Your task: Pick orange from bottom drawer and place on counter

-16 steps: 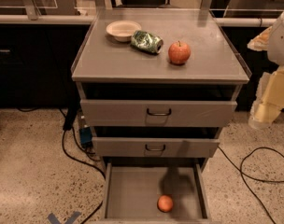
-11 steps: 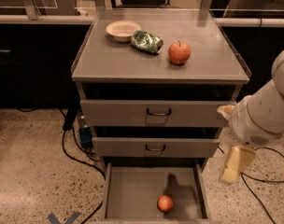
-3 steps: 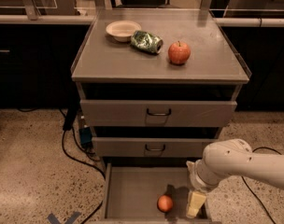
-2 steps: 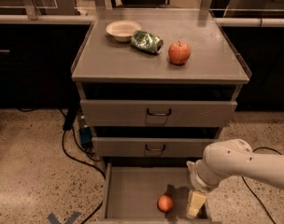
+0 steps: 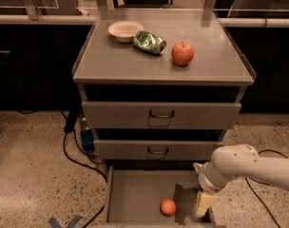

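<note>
The orange point(image 5: 168, 207) lies on the floor of the open bottom drawer point(image 5: 133, 196), near its front edge. My gripper point(image 5: 204, 203) hangs low over the drawer's right side, a short way to the right of the orange and not touching it. The white arm point(image 5: 249, 166) reaches in from the right edge of the picture. Above the two upper drawers is the counter point(image 5: 135, 63), a flat grey top with a thin rim.
On the counter stand a red apple point(image 5: 182, 53), a crushed green can point(image 5: 149, 42) and a pale bowl point(image 5: 125, 31). Both upper drawers point(image 5: 160, 115) stick out slightly above the bottom one. Black cables point(image 5: 73, 151) trail over the speckled floor at the left.
The arm has swung down from the upper right beside the cabinet into the bottom drawer's right side. It is still moving. The orange has stayed put.
</note>
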Controlling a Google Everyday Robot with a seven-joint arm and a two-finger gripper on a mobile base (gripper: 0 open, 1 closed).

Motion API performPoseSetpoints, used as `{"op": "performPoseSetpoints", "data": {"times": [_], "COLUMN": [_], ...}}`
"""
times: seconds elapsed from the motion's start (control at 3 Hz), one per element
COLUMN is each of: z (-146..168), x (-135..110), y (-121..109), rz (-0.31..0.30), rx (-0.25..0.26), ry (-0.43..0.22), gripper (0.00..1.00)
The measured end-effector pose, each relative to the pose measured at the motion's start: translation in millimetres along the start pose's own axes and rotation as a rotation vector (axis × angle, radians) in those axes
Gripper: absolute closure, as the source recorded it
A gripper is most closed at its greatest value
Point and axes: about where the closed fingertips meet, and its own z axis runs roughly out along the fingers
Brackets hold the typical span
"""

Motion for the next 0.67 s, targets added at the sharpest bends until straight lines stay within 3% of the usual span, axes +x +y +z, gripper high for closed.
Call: {"op": "performPoseSetpoints", "data": {"times": [0.67], "z": [64], "x": [26], "y": [-22], "rz": [-0.061], "rx": [-0.029], "ry": [-0.04], "gripper": [0.0]}}
